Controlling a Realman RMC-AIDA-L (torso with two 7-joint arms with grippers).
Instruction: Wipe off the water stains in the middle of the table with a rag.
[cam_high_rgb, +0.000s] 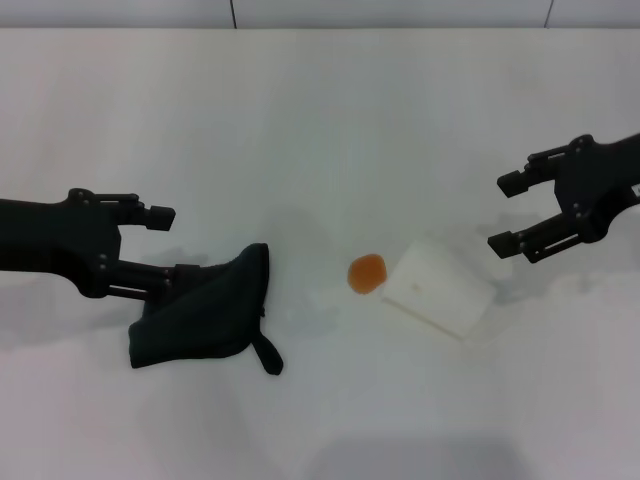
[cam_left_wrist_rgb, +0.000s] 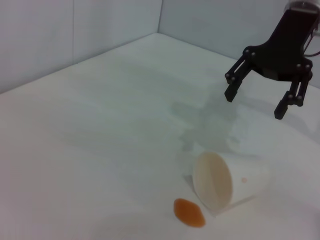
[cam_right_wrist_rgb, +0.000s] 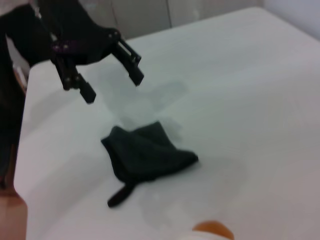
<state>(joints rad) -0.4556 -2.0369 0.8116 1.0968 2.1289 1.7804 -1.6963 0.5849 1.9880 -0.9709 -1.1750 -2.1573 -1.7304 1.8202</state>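
Your step in hand is, by the look of it, taking hold of the rag (cam_high_rgb: 205, 315), since it lies loose on the table (cam_high_rgb: 300, 120) and nothing has touched the water stains (cam_high_rgb: 367, 272) yet. Take the orange blot as your landmark: the rag sits well to the robot's left of it, crumpled into a low heap with its strap-like tail trailing from the corner nearest the robot. The left gripper (cam_high_rgb: 165, 248) is on the far side of the rag from the blot, its fingers spread wide; in the right wrist view it hangs above the cloth and clear of it, not touching. Bring it down over the thickest fold of the heap, not the thin tail, so the fingers close on enough cloth to keep a pad under them when you drag. A tipped white cup (cam_high_rgb: 440, 287) lies just beside the blot on the opposite side from the rag, mouth toward it, so sweep from the rag's side and stop short, or you will likely knock the cup and smear. The right gripper (cam_high_rgb: 520, 213) hangs beyond the cup, farther still from the blot, fingers wide and holding nothing; leave it parked there.
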